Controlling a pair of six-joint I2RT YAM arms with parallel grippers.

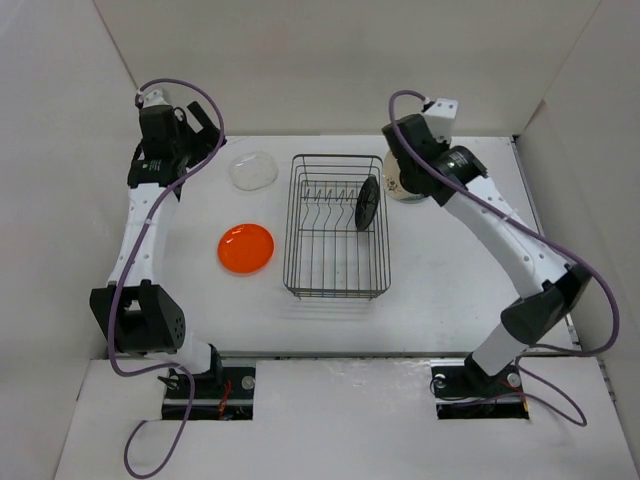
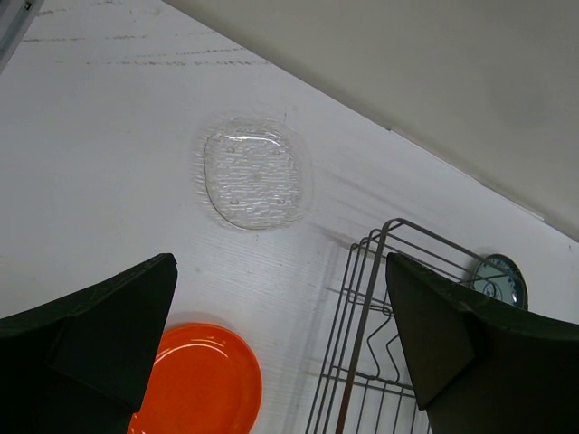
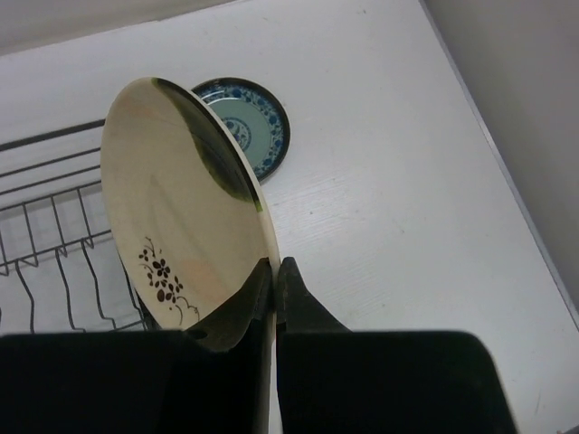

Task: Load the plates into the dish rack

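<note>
The left gripper (image 2: pixel 279 262) hung over the far left of the white table (image 1: pixel 450 290) with its fingers wide apart, holding nothing. The clear plate (image 1: pixel 253 170) lay flat just past it and the orange plate (image 1: pixel 246 248) flat nearer the arms, both a little left of the dish rack (image 1: pixel 335 270). The rack sat mid-table, its long axis running near to far, with a row of prongs across its far half. The black plate (image 1: pixel 367 203) stood on edge in it, against the right side. Just beside the far right corner, the right gripper (image 3: pixel 274 271) was pinched tight on the rim of the beige plate (image 3: pixel 176 208) – held on edge, tilted, its flowered face turned towards the rack. The teal-blue plate (image 3: pixel 251 122) lay flat on the table beyond.
</note>
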